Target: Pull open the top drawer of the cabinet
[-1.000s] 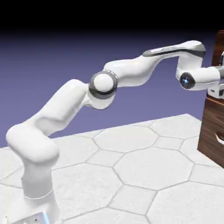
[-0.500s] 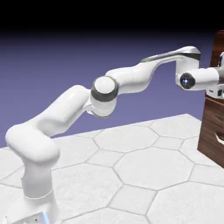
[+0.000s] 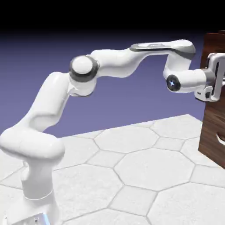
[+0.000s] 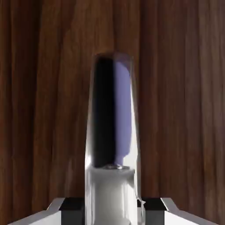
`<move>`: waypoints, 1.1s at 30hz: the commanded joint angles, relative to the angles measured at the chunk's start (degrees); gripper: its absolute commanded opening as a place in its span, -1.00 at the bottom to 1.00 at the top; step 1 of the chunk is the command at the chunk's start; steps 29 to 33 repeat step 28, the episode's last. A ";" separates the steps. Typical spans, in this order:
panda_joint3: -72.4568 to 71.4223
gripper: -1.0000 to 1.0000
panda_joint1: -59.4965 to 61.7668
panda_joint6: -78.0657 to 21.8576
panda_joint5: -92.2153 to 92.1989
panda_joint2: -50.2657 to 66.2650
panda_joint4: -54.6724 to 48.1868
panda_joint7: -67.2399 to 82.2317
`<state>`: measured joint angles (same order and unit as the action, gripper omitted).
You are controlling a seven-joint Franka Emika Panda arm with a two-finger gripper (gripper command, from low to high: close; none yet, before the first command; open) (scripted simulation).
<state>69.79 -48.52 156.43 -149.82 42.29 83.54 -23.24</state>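
Note:
The cabinet (image 3: 213, 132) of dark streaked wood stands at the exterior view's right edge. Its top drawer (image 3: 214, 41) juts out toward the left, past the panel below it. My gripper (image 3: 215, 83) reaches level from the left and is shut on the drawer's pale metal handle (image 3: 216, 59). The hand view is filled with the drawer's wood grain (image 4: 44, 88). There the shiny upright handle (image 4: 112, 123) sits between my grey fingertips (image 4: 66, 210), with the gripper (image 4: 112, 211) closed tight around it.
The lower wood-grain panel carries a small pale handle (image 3: 220, 139) at the right edge. A white hexagon-patterned table (image 3: 132, 176) spreads under the arm, whose base (image 3: 37, 193) rises at the lower left.
The fingers have closed on the handle. The arm has drawn back to the left, its elbow rising and folding. The top drawer's front has come out to the left with the hand.

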 commanded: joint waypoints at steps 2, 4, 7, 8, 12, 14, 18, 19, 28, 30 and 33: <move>1.98 -1.00 -3.39 -0.88 -0.78 -2.30 4.15 2.52; 4.32 -1.00 -7.11 -1.68 -1.49 -4.70 8.31 5.09; 8.55 -1.00 -13.28 -2.63 -2.38 -8.26 14.28 8.87; 10.07 -1.00 -15.35 -2.88 -2.61 -9.31 16.05 9.98; 16.62 -1.00 -23.66 -3.59 -3.29 -12.68 22.13 13.69; 20.19 -1.00 -27.81 -3.94 -3.46 -13.69 24.74 14.88; 27.82 -1.00 -36.11 -4.85 -3.43 -14.21 29.65 15.80; 29.82 -1.00 -38.19 -5.16 -3.33 -14.02 30.90 15.73; 42.60 1.00 -51.02 -7.75 -1.87 -10.08 39.84 12.96; 42.60 1.00 -51.02 -7.75 -1.87 -10.08 39.84 12.96; 42.60 1.00 -51.02 -7.75 -1.87 -10.08 39.84 12.96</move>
